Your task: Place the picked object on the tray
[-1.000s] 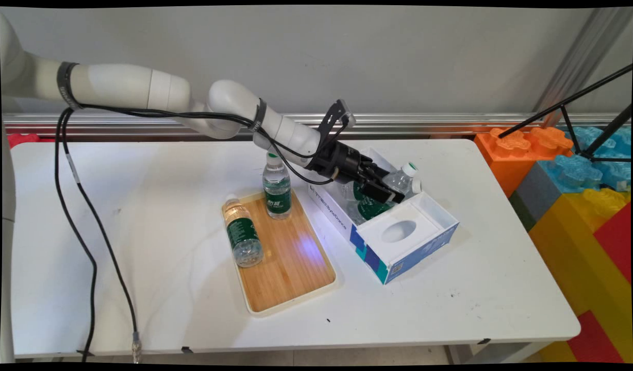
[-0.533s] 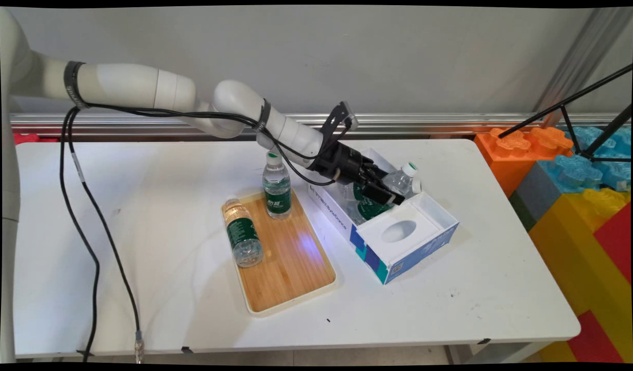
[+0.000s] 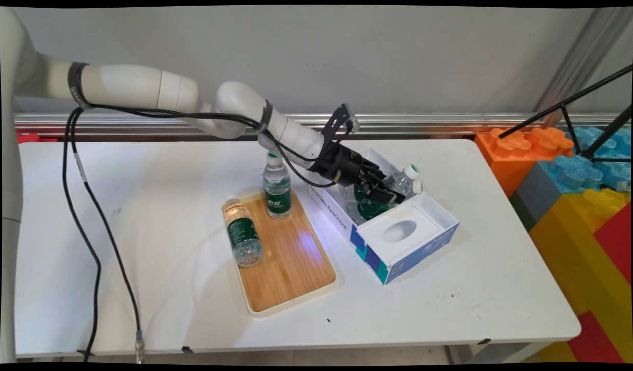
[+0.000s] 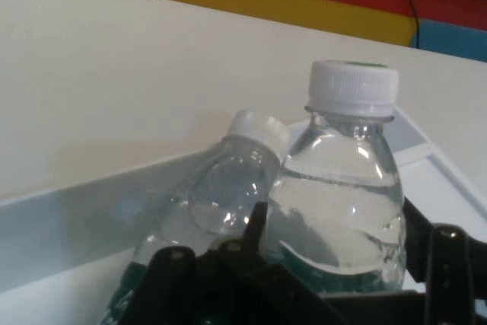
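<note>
My black gripper [image 3: 387,193] reaches down into the open end of a white and blue carton [image 3: 399,234] that holds two clear water bottles with white caps. In the hand view my gripper [image 4: 335,230] is shut on the nearer water bottle [image 4: 346,188], with one finger against each side of it below the neck. The second bottle [image 4: 221,195] leans against the held one on its left. In the main view both caps [image 3: 411,169] stick out past the carton's far rim, and the green labels show beneath my hand.
A wooden tray [image 3: 296,268] lies left of the carton, with one bottle upright [image 3: 277,188] at its far end and another lying [image 3: 243,237] on its left edge. Large coloured blocks [image 3: 579,206] and a black tripod [image 3: 579,118] stand beyond the table's right edge.
The arm has shifted slightly and the gripper has moved a little to the right and down inside the carton. The bottles have barely moved.
</note>
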`<action>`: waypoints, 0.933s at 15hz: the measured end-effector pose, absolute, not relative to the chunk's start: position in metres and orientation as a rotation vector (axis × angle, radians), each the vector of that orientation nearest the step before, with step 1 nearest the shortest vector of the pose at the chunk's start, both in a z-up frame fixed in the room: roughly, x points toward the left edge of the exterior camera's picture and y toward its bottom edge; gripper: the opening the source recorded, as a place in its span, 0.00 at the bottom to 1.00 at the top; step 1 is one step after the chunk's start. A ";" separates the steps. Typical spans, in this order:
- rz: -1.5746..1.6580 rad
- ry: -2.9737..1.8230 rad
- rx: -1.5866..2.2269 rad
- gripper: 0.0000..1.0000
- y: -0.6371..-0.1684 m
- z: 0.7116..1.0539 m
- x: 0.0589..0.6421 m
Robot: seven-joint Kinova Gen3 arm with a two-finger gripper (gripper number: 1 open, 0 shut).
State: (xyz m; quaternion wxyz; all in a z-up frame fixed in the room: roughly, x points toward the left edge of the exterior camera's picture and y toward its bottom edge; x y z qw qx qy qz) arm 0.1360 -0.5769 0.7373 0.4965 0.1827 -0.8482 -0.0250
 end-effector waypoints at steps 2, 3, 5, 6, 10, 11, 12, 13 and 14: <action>-0.059 -2.053 0.440 0.00 -0.578 0.737 0.135; -0.058 -2.052 0.440 0.00 -0.578 0.737 0.134; -0.056 -2.050 0.439 0.00 -0.579 0.737 0.134; -0.056 -2.049 0.438 0.00 -0.579 0.737 0.133; -0.051 -2.040 0.444 0.00 -0.581 0.742 0.132; -0.051 -2.039 0.445 0.00 -0.581 0.743 0.133; -0.049 -2.036 0.446 0.00 -0.581 0.746 0.133; -0.049 -2.033 0.449 0.00 -0.581 0.748 0.135; -0.050 -2.030 0.450 0.00 -0.580 0.751 0.135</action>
